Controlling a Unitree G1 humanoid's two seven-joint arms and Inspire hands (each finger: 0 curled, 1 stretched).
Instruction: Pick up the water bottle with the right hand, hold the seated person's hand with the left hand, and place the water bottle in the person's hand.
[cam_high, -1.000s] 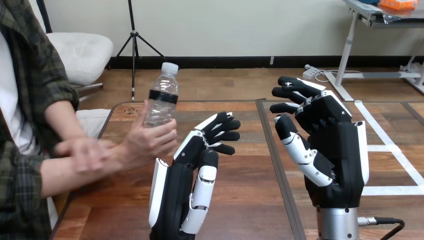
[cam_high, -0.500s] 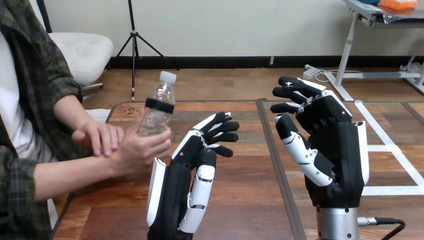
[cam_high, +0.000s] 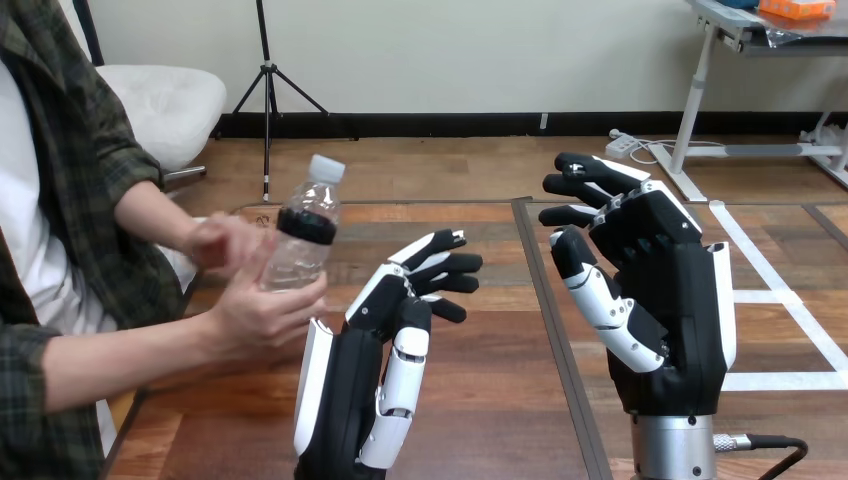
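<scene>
Table (cam_high: 500, 400): wooden, with both robot hands raised over its near edge.
Right hand (cam_high: 665, 300): upright over the table's right part, fingers loosely bent and apart, nothing in them.
Left hand (cam_high: 350, 390): upright near the table's middle, fingers relaxed and slightly fanned, pointing toward the right hand, holding nothing.
Person's lower hand (cam_high: 255, 310): above the table's left part, wrapped round the bottle's lower body.
Person's upper hand (cam_high: 225, 240): near the left edge, just beside the bottle.
Bottle (cam_high: 300, 235): clear, tilted, left of the left hand's fingers and apart from them; well apart from the right hand.
</scene>
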